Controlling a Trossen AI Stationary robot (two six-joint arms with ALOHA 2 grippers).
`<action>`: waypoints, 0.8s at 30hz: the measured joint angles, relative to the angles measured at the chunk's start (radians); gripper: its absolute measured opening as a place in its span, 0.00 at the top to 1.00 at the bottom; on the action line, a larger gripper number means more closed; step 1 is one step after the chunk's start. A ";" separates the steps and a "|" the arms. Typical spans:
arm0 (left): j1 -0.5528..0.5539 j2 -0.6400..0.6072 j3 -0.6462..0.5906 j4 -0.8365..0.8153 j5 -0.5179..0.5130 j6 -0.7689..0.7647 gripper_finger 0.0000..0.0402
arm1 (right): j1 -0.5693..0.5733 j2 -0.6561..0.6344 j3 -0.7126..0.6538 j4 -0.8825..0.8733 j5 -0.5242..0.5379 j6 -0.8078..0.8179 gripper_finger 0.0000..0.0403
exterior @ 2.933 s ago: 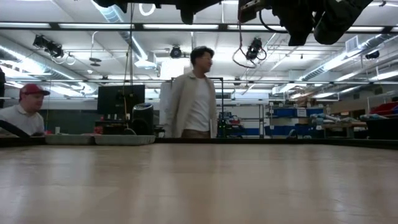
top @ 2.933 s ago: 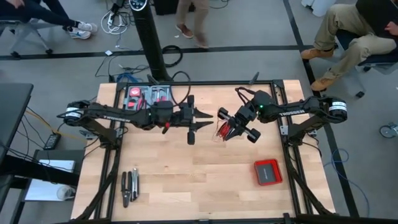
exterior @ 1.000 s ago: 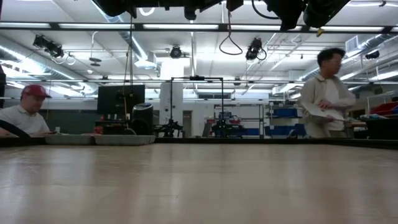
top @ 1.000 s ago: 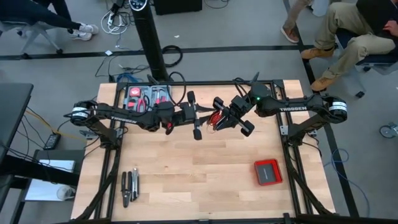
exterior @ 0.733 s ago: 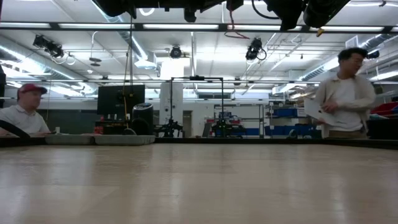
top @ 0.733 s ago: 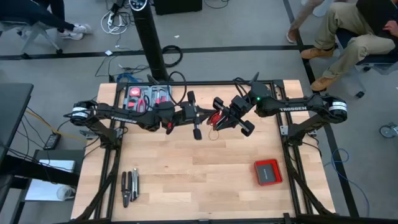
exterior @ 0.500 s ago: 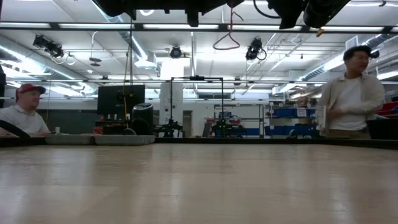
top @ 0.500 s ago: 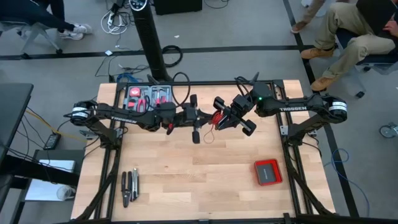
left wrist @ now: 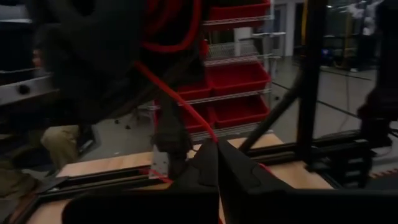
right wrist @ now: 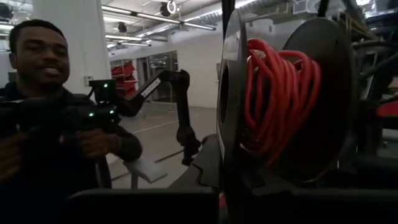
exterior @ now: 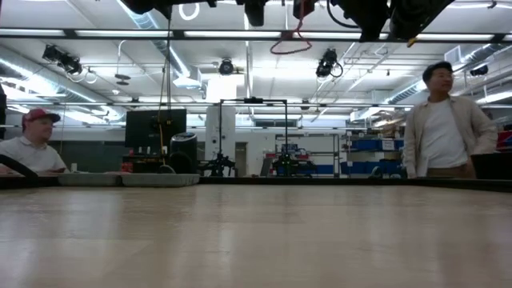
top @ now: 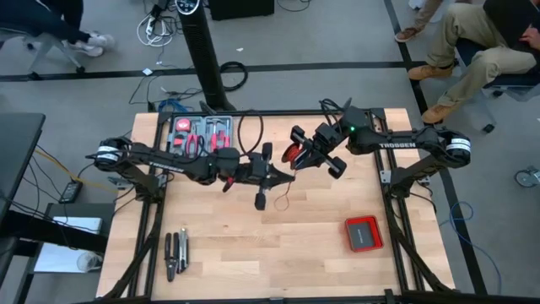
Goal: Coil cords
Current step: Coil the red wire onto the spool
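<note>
although much of the thin red wire (right wrist: 273,93) is already wound in thick turns around the small black plastic spool (right wrist: 311,99), the coiling is judged only partly done, since a loose tail of wire (top: 281,192) is seen hanging free under the grippers above the pale wooden table (top: 253,245). the spool is gripped by the right gripper (top: 314,153), whose fingers are closed narrowly on it, and it is held in the air just in front of that gripper's wrist camera. the left gripper (top: 281,175) is placed just beside and slightly below the spool, with its fingers (left wrist: 242,177) pressed together; in the left wrist view a strand of red wire is seen running from the spool down to the fingertips, so the wire is judged to be pinched there. what is left, by this reading, is for the remaining slack to be wrapped onto the spool and the end tucked in.
</note>
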 joint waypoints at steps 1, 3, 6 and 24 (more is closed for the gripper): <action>-0.004 -0.002 0.000 -0.007 0.005 0.000 1.00 | -0.005 0.000 0.000 -0.002 -0.011 0.004 0.99; -0.006 -0.005 0.000 -0.026 0.008 0.000 1.00 | -0.014 0.000 0.000 -0.019 -0.023 0.011 0.99; -0.008 -0.019 0.000 -0.092 0.006 -0.001 1.00 | -0.023 0.000 0.000 -0.058 -0.030 0.010 0.99; -0.011 -0.192 0.000 -0.484 -0.006 0.007 1.00 | -0.030 0.000 0.000 -0.379 -0.055 -0.019 0.99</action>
